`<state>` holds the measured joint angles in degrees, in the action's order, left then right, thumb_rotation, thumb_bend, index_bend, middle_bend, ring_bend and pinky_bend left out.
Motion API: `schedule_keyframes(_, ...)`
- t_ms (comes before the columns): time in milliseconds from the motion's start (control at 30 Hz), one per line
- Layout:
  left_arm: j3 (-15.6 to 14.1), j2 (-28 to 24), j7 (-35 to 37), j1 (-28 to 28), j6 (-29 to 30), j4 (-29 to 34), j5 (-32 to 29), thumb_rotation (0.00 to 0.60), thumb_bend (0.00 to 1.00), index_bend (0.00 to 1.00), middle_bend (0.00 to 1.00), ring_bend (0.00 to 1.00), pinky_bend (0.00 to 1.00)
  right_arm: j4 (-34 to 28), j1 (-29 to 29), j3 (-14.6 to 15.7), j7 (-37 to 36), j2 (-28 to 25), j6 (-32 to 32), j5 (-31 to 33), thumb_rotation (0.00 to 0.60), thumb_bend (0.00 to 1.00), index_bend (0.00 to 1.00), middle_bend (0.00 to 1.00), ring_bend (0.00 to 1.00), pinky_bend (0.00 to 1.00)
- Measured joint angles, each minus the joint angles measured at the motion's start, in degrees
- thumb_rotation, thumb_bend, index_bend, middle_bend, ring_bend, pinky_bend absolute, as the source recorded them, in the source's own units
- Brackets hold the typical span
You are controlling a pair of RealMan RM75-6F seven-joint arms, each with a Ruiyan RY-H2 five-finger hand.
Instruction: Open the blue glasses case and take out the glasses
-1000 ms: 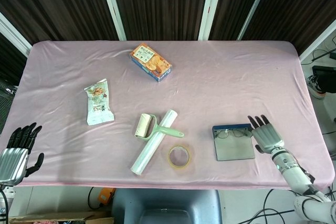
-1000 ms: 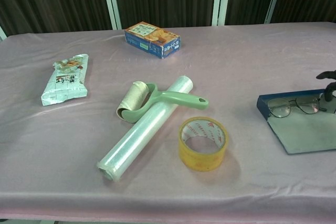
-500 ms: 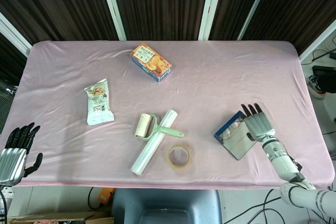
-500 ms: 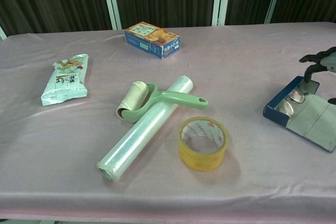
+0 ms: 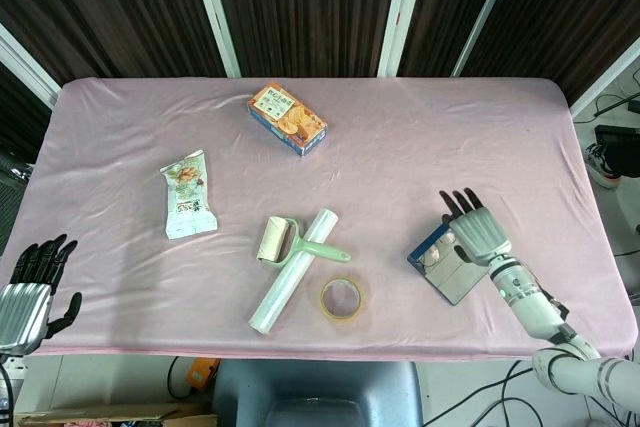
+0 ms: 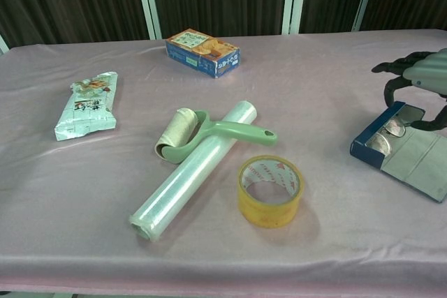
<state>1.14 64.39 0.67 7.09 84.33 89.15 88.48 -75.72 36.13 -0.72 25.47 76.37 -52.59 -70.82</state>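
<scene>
Hovering right robot hand (image 5: 476,231) over open glasses case (image 6: 401,151), glasses (image 6: 388,135) inside

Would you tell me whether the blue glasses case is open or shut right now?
Open: the blue glasses case lies with its lid flat, and the glasses show inside, beneath the right hand.

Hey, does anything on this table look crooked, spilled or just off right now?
Nothing spilled or broken. The open blue glasses case lies skewed to the table edge, glasses inside, right hand over it. The lint roller's handle rests across the film roll.
</scene>
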Motion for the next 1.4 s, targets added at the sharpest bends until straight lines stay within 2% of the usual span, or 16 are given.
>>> schedule_keyframes(133, 0.0, 0.0, -0.1, -0.1, 0.2, 0.0, 0.1, 0.600, 0.43, 0.00, 0.00, 0.04, 0.03, 4.2, 1.0, -0.1, -1.3, 2.9, 1.7, -1.4, 0.600, 0.47, 0.51, 0.00, 0.00, 0.00)
schedule_keyframes(300, 0.1, 0.1, 0.0, -0.1, 0.1, -0.1, -0.1, 0.600, 0.42, 0.00, 0.00, 0.04, 0.03, 6.0, 1.8, -0.4, -3.0, 4.1, 2.8, -2.8, 0.600, 0.46, 0.52, 0.00, 0.00, 0.00)
schedule_keyframes(633, 0.2, 0.0, 0.2, -0.1, 0.1, -0.1, -0.4, 0.600, 0.43, 0.00, 0.00, 0.04, 0.03, 7.1, 2.6, -1.2, -3.5, 5.1, 4.7, -2.4, 0.600, 0.48, 0.53, 0.01, 0.00, 0.00)
schedule_keyframes(933, 0.2, -0.1, 0.4, 0.0, -0.1, -0.1, -0.3, 0.600, 0.42, 0.00, 0.00, 0.04, 0.03, 7.3, 2.7, -1.6, -3.7, 5.4, 4.9, -2.4, 0.600, 0.57, 0.57, 0.01, 0.00, 0.00)
schedule_keyframes(1400, 0.1, -0.1, 0.8, -0.2, 0.2, -0.3, -0.2, 0.600, 0.43, 0.00, 0.00, 0.04, 0.03, 6.7, 2.5, -2.3, -4.3, 5.5, 3.1, -2.8, 0.600, 0.58, 0.61, 0.03, 0.00, 0.00)
